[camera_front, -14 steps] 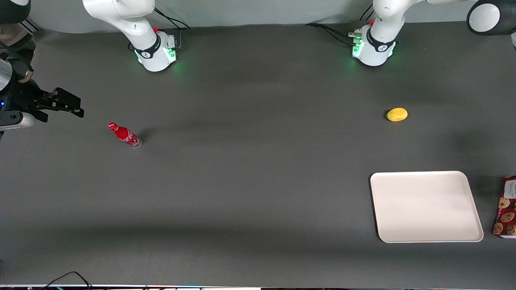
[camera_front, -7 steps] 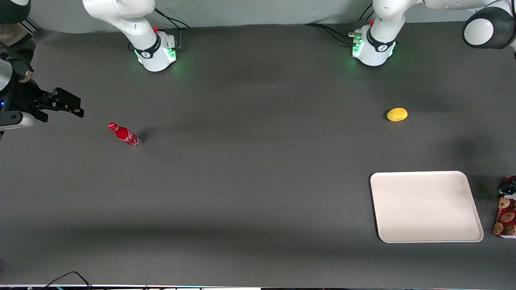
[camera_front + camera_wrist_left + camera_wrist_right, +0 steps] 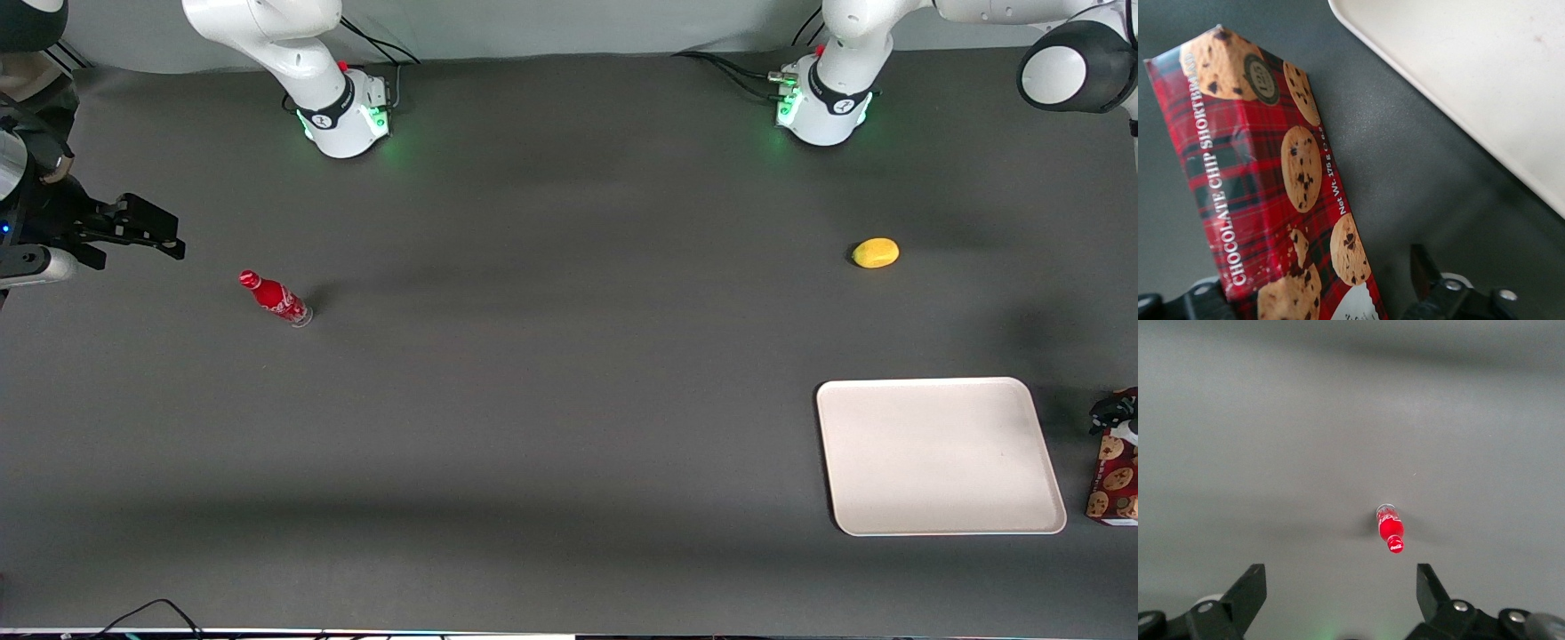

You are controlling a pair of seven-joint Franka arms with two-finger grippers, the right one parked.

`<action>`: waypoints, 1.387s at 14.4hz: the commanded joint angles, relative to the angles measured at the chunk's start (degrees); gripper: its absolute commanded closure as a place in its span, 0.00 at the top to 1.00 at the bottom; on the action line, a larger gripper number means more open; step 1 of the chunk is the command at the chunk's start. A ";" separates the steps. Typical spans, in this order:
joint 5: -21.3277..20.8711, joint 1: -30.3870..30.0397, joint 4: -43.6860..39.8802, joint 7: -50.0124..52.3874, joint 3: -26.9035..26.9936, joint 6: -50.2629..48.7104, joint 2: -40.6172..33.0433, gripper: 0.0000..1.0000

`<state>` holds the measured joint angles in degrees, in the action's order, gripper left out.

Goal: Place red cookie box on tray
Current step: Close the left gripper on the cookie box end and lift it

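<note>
Dark counter (image 3: 569,400): hand (image 3: 1318,300) open astride red cookie box (image 3: 1258,187) (label end); off-centre grip could swing it short of tray (image 3: 1485,80).

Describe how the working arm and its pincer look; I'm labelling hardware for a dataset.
The left arm has glossy white shells, a black band with a white mark at its base, green base lights, a small red part and black cables. A black joint cap shows higher up. The pincer above the red cookie box is black with silver screws.
</note>
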<state>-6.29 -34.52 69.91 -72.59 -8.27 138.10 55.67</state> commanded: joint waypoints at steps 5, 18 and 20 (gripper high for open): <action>0.31 -0.28 -2.15 -0.45 0.10 0.42 1.46 0.00; 0.49 3.13 -1.20 30.24 0.45 -29.77 -18.54 0.00; 0.06 6.73 1.54 47.55 2.20 -35.85 -25.84 0.00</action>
<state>-5.62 -31.85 64.62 -40.32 -8.52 107.21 39.76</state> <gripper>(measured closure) 0.877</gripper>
